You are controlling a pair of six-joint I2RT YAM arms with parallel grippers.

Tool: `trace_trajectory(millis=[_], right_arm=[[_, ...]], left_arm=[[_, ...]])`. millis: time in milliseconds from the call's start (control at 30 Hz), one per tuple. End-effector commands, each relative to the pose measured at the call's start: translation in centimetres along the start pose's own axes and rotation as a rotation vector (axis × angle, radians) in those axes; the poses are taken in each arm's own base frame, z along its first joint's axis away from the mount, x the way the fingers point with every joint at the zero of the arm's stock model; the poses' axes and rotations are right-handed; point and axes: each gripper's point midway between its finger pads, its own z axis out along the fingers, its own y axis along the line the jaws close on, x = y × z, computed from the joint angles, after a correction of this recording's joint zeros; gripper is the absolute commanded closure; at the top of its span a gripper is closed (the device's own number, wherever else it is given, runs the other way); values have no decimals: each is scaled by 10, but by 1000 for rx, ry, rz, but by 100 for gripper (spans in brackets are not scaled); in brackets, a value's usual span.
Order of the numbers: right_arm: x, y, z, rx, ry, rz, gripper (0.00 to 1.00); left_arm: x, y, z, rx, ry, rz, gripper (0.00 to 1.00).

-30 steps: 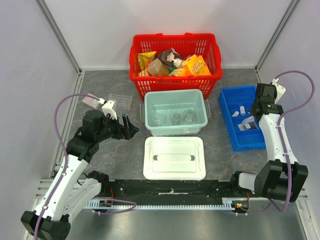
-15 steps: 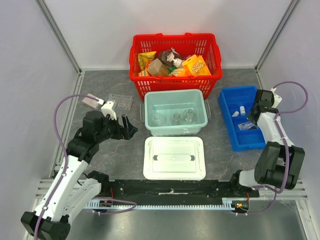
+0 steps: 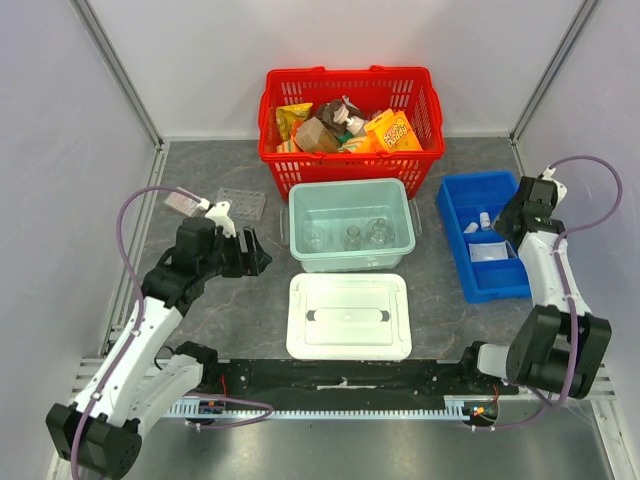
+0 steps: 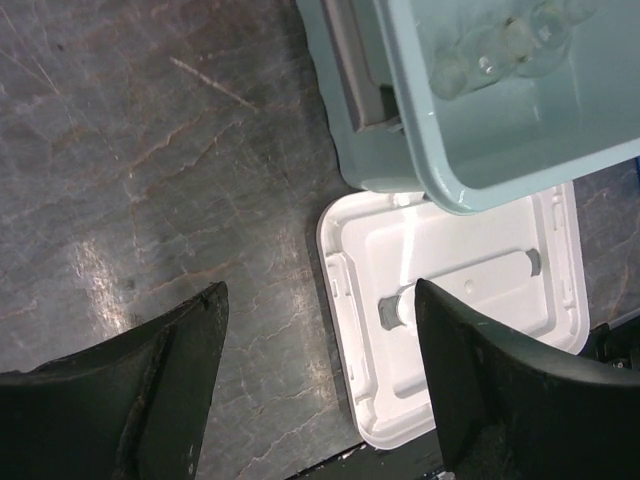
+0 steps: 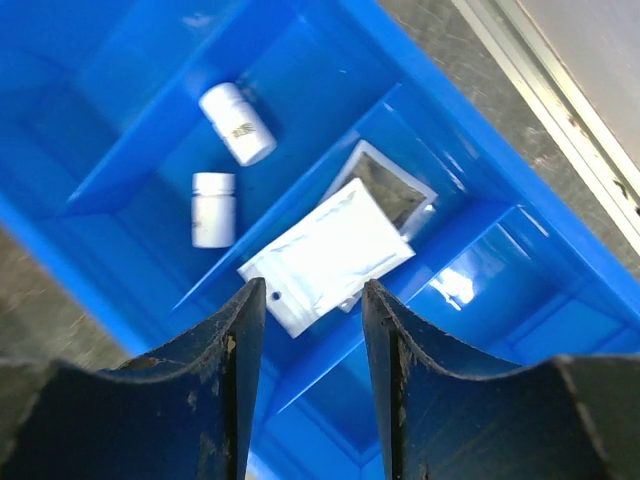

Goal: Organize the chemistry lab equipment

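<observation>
right hand: half-parted, empty; packet just below, in blue tray
left hand: wide, empty; lid beneath
step: probably packet sorting
next: edge pinch on lid beneath left hand

A dark grey counter with a stone-like pattern of pale veins fills the middle of the scene. Plain pale panels close it in: a back wall, a left wall and a right wall. A slanting metal post stands at each back corner, the left post and the right post. A slotted silver rail runs along the near edge. The light is soft and even, and it leaves a faint sheen on the counter in the left wrist view.
</observation>
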Motion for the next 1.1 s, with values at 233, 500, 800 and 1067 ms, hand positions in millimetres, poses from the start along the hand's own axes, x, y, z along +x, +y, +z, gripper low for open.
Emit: trace_trajectory(millis=[233, 500, 800, 1067], right_arm=[[-31, 51, -99, -390, -123, -87, 50], [-39, 64, -146, -536, -246, -162, 44], [-34, 72, -149, -581, -262, -169, 43], [-37, 75, -155, -597, -276, -171, 43]], left_arm=[[50, -17, 19, 69, 229, -276, 36], [88, -22, 22, 65, 287, -384, 37], [121, -21, 31, 29, 360, -384, 43], [141, -18, 43, -48, 391, -347, 46]])
